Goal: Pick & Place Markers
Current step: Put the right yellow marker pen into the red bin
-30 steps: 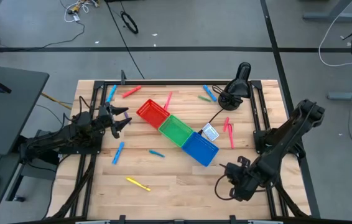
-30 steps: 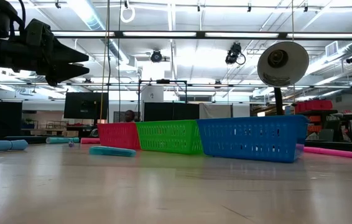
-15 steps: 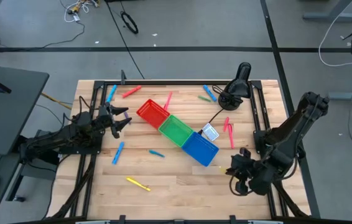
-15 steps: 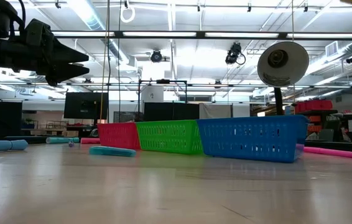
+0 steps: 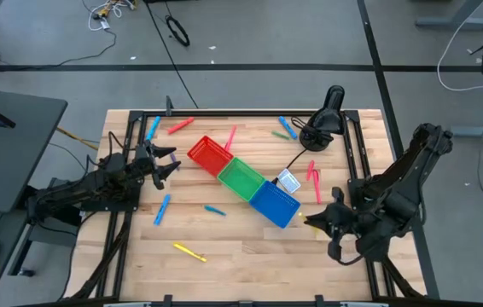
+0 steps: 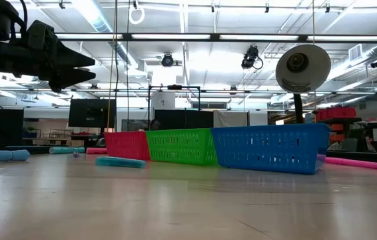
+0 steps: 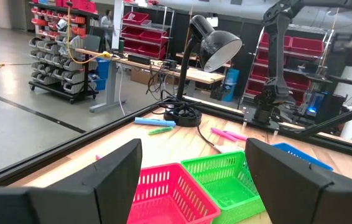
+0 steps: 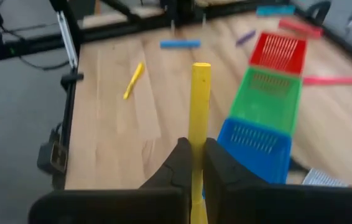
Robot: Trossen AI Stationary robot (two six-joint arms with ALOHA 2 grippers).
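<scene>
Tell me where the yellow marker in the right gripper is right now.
The yellow marker is clamped upright in the right gripper, raised over the table's right side near the blue bin, as the high view shows.

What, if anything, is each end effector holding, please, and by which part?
The right end effector is shut on a yellow marker, gripping its lower part. The left end effector is open and holds nothing.

worktop: light wooden slat worktop [image 5: 250, 264] with a black frame
bins: red [image 5: 208, 153], green [image 5: 241, 179] and blue [image 5: 274, 203] square plastic mesh bins, touching in a diagonal row
lamp: black desk lamp [image 5: 325, 115] near the far right corner
</scene>
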